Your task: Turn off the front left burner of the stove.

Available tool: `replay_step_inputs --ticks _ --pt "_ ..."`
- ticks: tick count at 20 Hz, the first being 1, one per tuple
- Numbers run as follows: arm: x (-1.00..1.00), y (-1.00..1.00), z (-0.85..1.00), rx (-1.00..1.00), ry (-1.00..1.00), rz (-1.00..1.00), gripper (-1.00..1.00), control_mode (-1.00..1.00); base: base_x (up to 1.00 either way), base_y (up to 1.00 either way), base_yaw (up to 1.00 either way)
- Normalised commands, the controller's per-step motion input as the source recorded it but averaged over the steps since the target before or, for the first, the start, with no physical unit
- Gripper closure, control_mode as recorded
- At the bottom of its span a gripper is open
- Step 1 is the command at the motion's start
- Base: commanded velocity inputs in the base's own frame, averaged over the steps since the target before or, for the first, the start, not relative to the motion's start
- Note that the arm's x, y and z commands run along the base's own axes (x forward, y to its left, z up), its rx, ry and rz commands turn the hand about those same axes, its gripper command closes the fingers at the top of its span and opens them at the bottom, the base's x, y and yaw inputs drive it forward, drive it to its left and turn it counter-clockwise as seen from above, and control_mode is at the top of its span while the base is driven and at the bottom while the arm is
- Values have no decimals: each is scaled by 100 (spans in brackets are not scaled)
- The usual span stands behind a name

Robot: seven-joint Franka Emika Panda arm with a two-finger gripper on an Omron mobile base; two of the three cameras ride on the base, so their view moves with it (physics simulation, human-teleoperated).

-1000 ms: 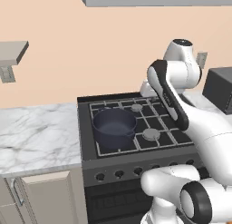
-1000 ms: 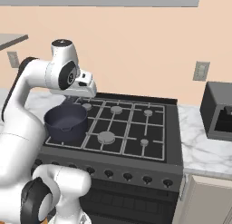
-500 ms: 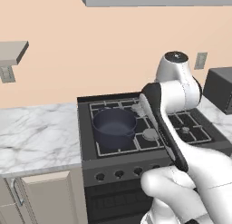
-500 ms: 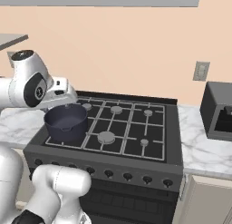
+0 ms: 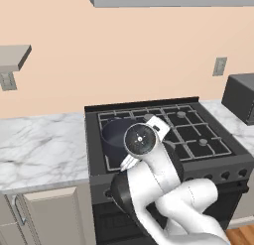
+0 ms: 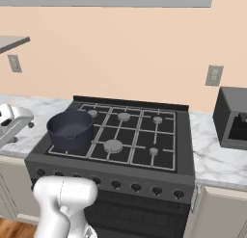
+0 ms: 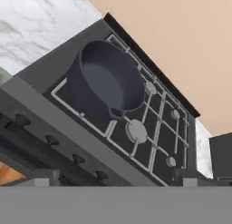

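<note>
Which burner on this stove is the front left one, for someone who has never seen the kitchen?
Find the dark stove between the marble counters. Its front left burner is the grate corner nearest the knob row, under the dark pot. The other burners show bare grey caps; this is the one the pot covers.

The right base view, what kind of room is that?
A kitchen, most likely: there is a gas stove with a dark pot on it, a marble counter beside it, and a microwave.
</note>
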Motion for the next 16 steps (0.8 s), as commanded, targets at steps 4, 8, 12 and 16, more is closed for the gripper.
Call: replay_step_inputs --ticks 4,8,12,16 --pt "-52 91 -30 -42 -19 19 -100 -100 0 0 0" --pt "-22 55 -53 -19 -7 20 -100 -100 0 0 0" --pt "0 39 -69 -8 -9 16 -100 -100 0 0 0" --pt "0 4 -96 0 -20 12 -100 -100 0 0 0"
